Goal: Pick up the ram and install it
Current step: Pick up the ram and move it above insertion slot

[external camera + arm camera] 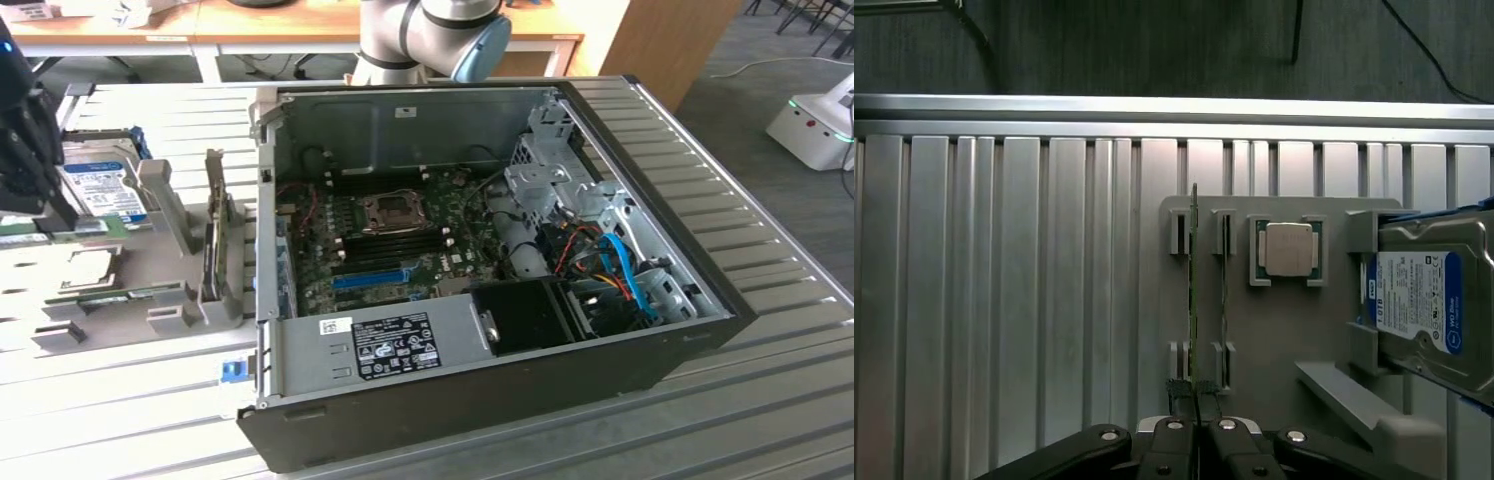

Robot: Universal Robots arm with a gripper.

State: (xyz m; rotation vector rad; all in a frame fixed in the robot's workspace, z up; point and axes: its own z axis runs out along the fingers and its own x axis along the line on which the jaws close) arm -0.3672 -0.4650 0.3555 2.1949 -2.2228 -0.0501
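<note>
The arm (407,35) is a smooth silver-grey tube, its rounded joint closed by a pale blue cap (483,48). The claw (1196,405) is matte black, built of angled bars that spread to either side, each pinned with a round silver screw (1110,435), and two slim dark fingers (1180,396) rise from its middle

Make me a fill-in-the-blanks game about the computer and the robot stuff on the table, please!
1. The computer case lies ___, so its insides show.
2. The hard drive has a white and ___ label.
3. The gripper is ___.
4. The square chip sits between the hard drive and the ___.
Missing words: open; blue; shut; ram.
</note>
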